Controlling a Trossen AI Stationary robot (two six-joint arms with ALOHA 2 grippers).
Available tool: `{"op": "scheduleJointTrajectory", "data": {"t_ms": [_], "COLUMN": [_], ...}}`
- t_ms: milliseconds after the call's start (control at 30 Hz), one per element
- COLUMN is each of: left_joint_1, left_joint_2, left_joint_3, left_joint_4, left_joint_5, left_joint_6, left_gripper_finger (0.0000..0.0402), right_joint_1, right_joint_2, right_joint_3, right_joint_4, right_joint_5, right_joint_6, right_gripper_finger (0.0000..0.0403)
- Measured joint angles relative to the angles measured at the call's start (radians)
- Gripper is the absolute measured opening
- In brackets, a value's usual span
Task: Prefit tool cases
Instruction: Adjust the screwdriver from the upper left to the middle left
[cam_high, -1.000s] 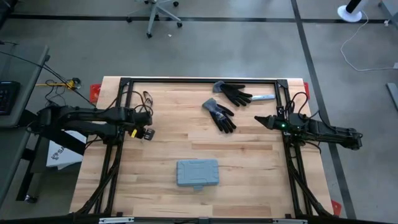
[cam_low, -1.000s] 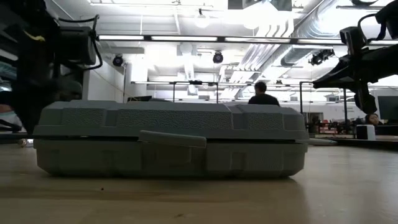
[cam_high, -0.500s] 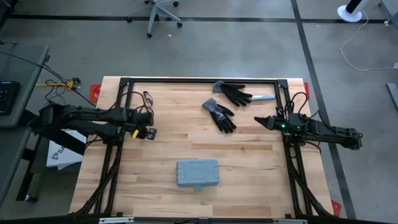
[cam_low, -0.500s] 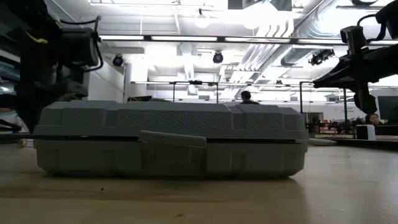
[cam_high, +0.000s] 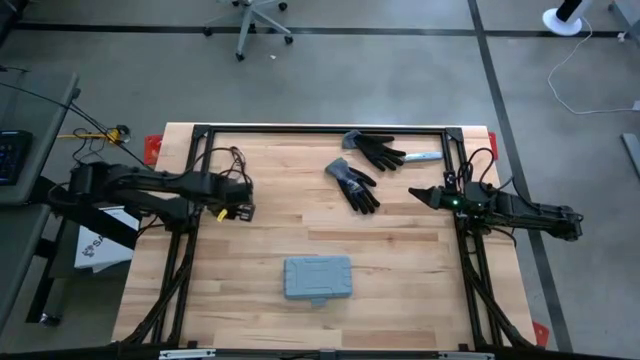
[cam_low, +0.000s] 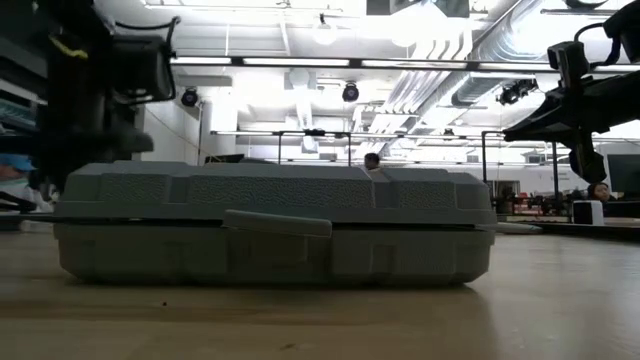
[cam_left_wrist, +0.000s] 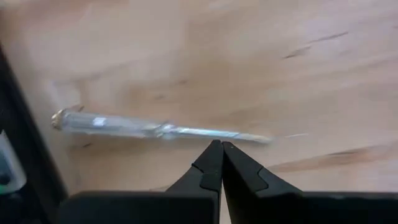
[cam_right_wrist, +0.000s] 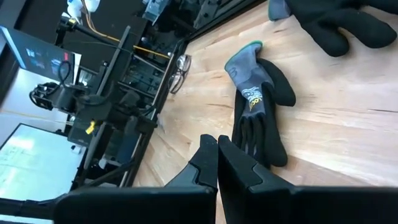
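Note:
The grey-blue tool case (cam_high: 318, 278) lies flat on its broad underside near the table's front middle. Its latch tab (cam_low: 277, 222) faces the near edge. My left gripper (cam_high: 241, 211) is shut and points down over the table's left side. It hovers just above a clear-handled screwdriver (cam_left_wrist: 155, 129) that lies on the wood, and holds nothing. My right gripper (cam_high: 415, 192) is shut and nearly level at the right side. It points toward a black-and-grey glove (cam_right_wrist: 258, 109) and holds nothing.
Two work gloves (cam_high: 352, 185) (cam_high: 375, 150) lie at the far middle, with a pale tool (cam_high: 425, 157) beside them. Eyeglasses (cam_high: 238, 155) sit at the far left. Black frame rails (cam_high: 320, 129) border the table. Bare wood lies between the case and the gloves.
My left gripper has shifted a little toward the table's right edge and risen slightly, staying shut. The case and gloves have not moved.

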Motion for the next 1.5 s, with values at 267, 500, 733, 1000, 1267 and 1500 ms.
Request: {"op": "scheduleJointTrajectory", "data": {"t_ms": [267, 500, 733, 1000, 1267, 1500], "left_joint_1": [0.000, 0.000, 0.002, 0.002, 0.002, 0.003], "left_joint_2": [-0.012, -0.012, -0.012, -0.012, -0.012, -0.012], "left_joint_3": [0.056, 0.056, 0.056, 0.056, 0.056, 0.056], "left_joint_4": [0.016, 0.125, 0.319, 0.454, 0.607, 0.660], "left_joint_5": [-0.020, -0.019, -0.030, -0.043, -0.042, -0.069], "left_joint_6": [0.027, 0.065, 0.151, 0.181, 0.256, 0.357], "left_gripper_finger": [0.0000, 0.0000, 0.0001, 0.0001, 0.0001, 0.0001], "right_joint_1": [0.000, 0.000, 0.000, 0.000, 0.000, 0.000], "right_joint_2": [0.008, 0.044, 0.072, 0.072, 0.072, 0.072], "right_joint_3": [0.000, 0.000, 0.000, 0.000, 0.000, 0.000], "right_joint_4": [0.000, 0.000, 0.000, 0.000, 0.000, 0.000], "right_joint_5": [0.000, -0.002, -0.009, -0.012, -0.035, -0.037], "right_joint_6": [-0.044, -0.045, -0.053, -0.132, -0.132, -0.133], "right_gripper_finger": [0.0000, 0.0000, 0.0000, 0.0000, 0.0000, 0.0000]}}
